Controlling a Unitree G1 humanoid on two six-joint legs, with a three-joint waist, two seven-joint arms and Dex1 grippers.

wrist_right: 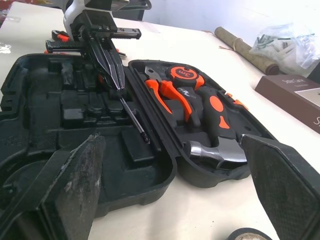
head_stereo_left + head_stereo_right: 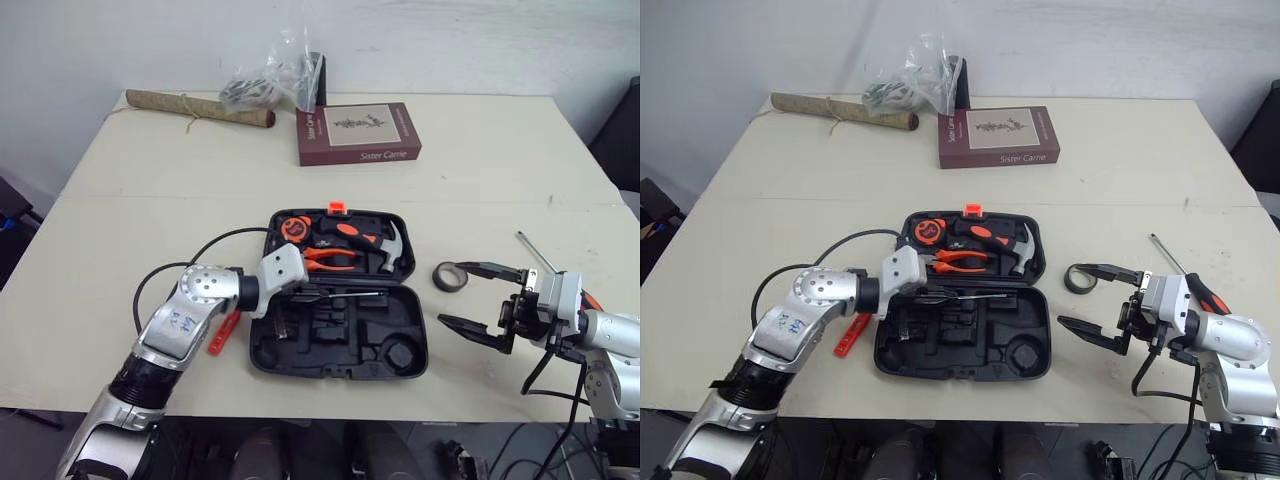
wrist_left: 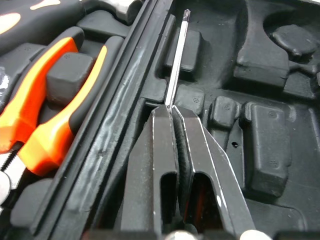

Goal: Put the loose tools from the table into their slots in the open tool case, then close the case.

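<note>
The task is, as I judge it, about half done. The black plastic tool case (image 2: 395, 320) lies open in the middle of the pale table (image 2: 500, 150), near its front edge. Its far half already holds three tools: the round orange tape measure (image 2: 295, 227), the orange-handled pliers (image 2: 330, 260) and the steel hammer with black and orange handle (image 2: 385, 250). The near half has mostly empty slots. The left gripper (image 3: 172, 112) is shut on nothing, its fingers resting on the handle of the thin steel-shafted screwdriver (image 3: 176, 60), whose shaft reaches out from under the fingertips and lies along the near half, just beside the hinge line of the case. Whether it already sits in its slot or only lies on it, I cannot tell. The right gripper (image 2: 452, 296) is released, with its jaws spread wide and nothing between them, just beside the right side of the case. The black roll of tape (image 2: 437, 277) lies on the table close to its far finger. Other things are not yet stored: the second long screwdriver (image 2: 532, 248) toward the right edge of the table, and the small red tool (image 2: 224, 335) on the table beside the left side of the case (I cannot tell what kind it is). After these go in, closing the case is left.
</note>
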